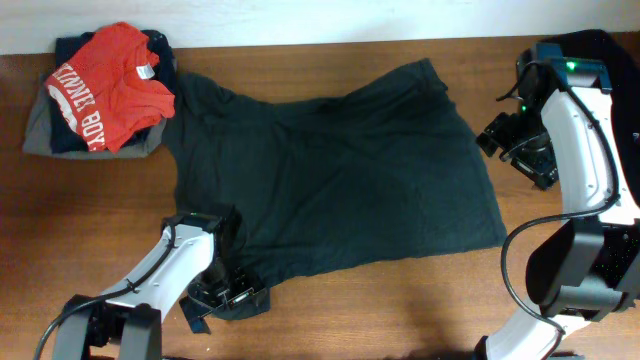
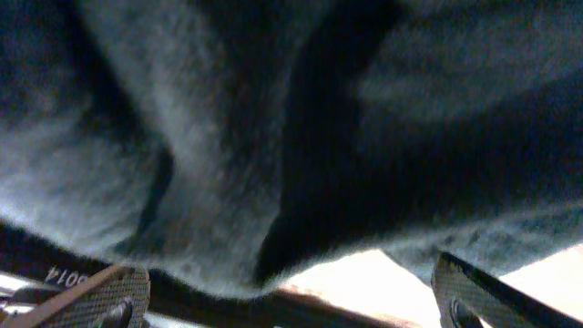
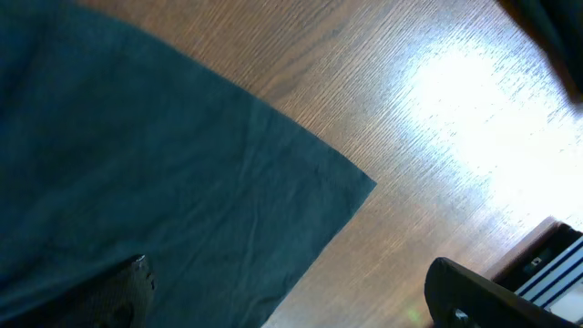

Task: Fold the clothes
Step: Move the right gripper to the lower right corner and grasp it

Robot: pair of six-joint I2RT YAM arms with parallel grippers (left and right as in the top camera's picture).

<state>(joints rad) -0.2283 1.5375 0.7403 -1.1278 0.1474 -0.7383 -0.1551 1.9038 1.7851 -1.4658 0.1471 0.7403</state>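
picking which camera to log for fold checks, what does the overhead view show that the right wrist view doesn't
Only overhead: the whole black T-shirt spread out with no lettering showing, the red tee at the table's far left, and the left end effector at the shirt's lower-left edge.
Only right wrist: the right end effector up close with its jaws wide open, fine wrinkles near one shirt corner, and glare on the wood.
Both: the black T-shirt lying on the wooden table.
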